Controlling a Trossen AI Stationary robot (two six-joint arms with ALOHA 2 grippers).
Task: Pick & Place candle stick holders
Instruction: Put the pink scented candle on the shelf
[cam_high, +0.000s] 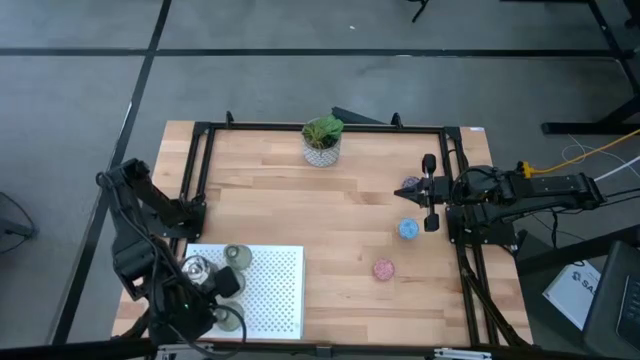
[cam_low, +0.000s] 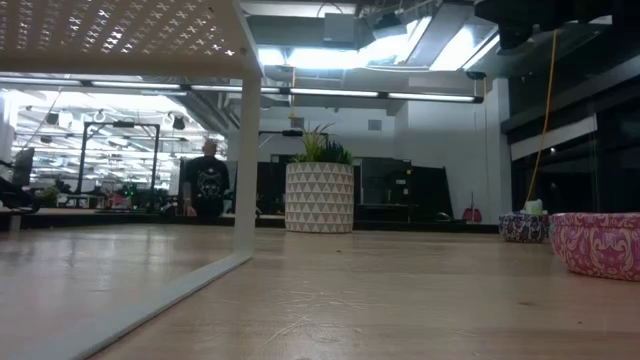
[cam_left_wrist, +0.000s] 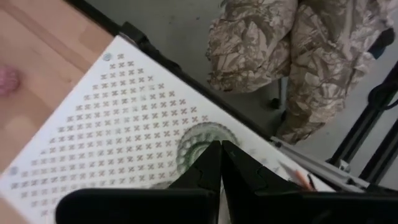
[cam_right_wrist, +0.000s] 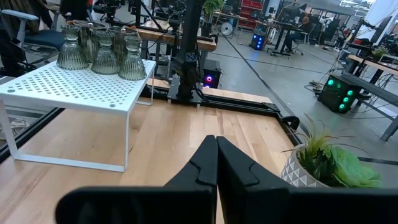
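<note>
Left gripper (cam_left_wrist: 221, 163): fingers pressed together, empty, poised over the near left corner of the white perforated metal shelf (cam_high: 275, 290) at the lower left of the high view. In the left wrist view a ribbed olive-grey glass candle holder (cam_left_wrist: 202, 146) sits on the shelf just beyond the closed fingertips. A person in camouflage-pattern trousers (cam_left_wrist: 292, 50) stands off the table past the shelf edge.

Right gripper (cam_high: 430, 192): fingers pressed together, empty, at the right-centre of the high view above the table's right side.

Holders on the shelf: a shiny silver round holder (cam_high: 196, 267) and olive-grey ribbed holders (cam_high: 238, 257) are grouped at the shelf's left end, close together.

Holders on the light wooden table (cam_high: 350, 220): a speckled purple round holder (cam_high: 409, 190) lies just left of the right gripper; a blue round holder (cam_high: 408, 229) sits just below it; a pink round holder (cam_high: 384, 269) sits lower still, nearer the frame's centre bottom. The three stand apart from one another.

A green plant in a white patterned pot (cam_high: 322, 142) stands at the upper centre of the table.
</note>
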